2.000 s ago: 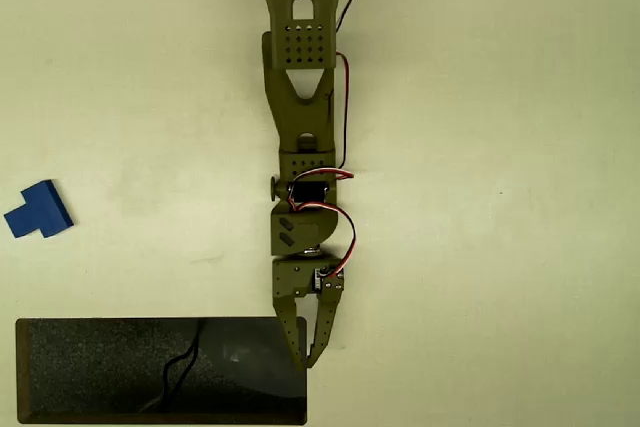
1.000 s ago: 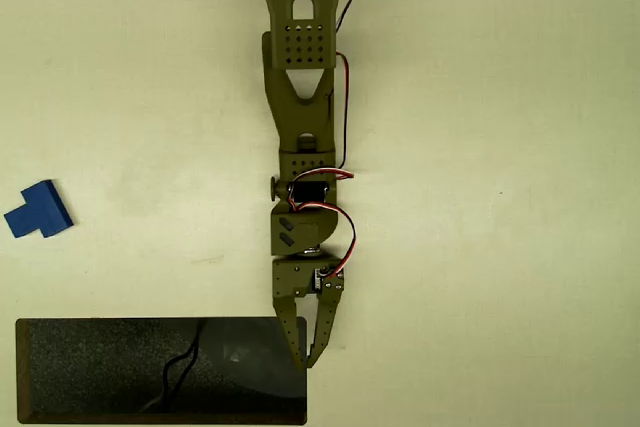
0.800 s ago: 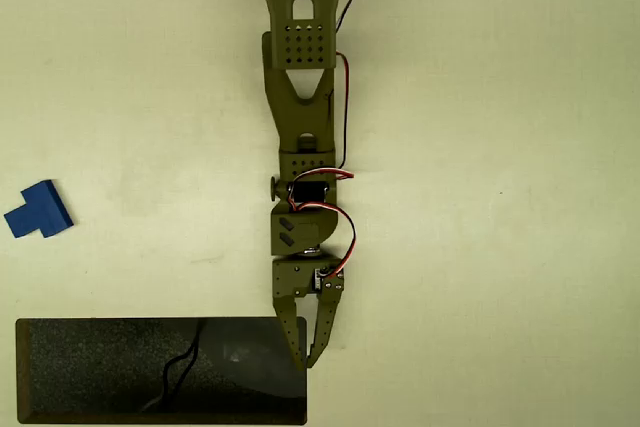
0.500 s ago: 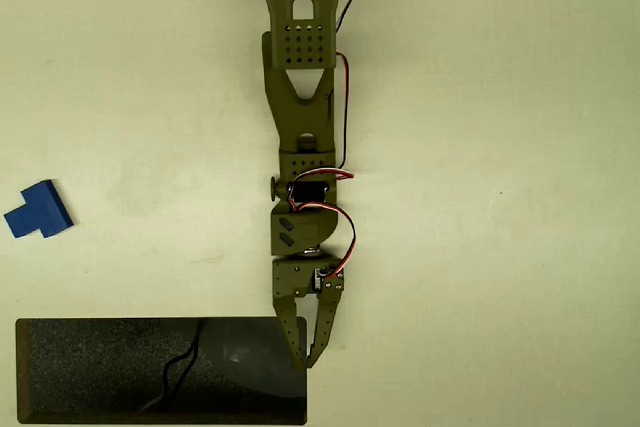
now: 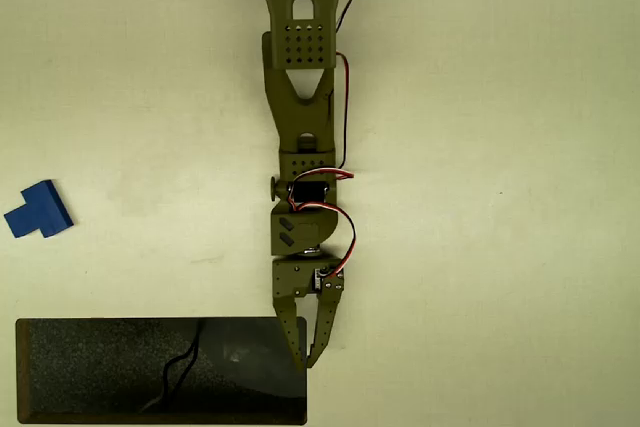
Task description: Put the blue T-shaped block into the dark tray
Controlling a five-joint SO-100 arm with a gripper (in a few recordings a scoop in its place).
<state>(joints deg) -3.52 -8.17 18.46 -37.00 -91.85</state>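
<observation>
Overhead view: the blue T-shaped block (image 5: 38, 210) is seen flat on the pale table (image 5: 520, 197) near the left picture edge, well apart from the gripper (image 5: 309, 357), up and far to the left of it. The block is untouched and sits above the dark tray (image 5: 60, 372), separated from the tray's top rim by bare table. The tray is laid along the bottom edge at lower left; a squiggly dark mark (image 5: 180, 367) is visible on its speckled floor, right of centre.

The olive-green arm (image 5: 302, 97) is stretched straight down the picture from the top edge, almost vertical in frame, with red and black wires (image 5: 345, 217) looped along its right side. The gripper is pointed toward the bottom edge, its tips positioned at the tray's right edge, about halfway down, overlapping the rim there; whether contact is made cannot be told from above. The fingers are drawn together to a point at the tips, with nothing grasped between them.
</observation>
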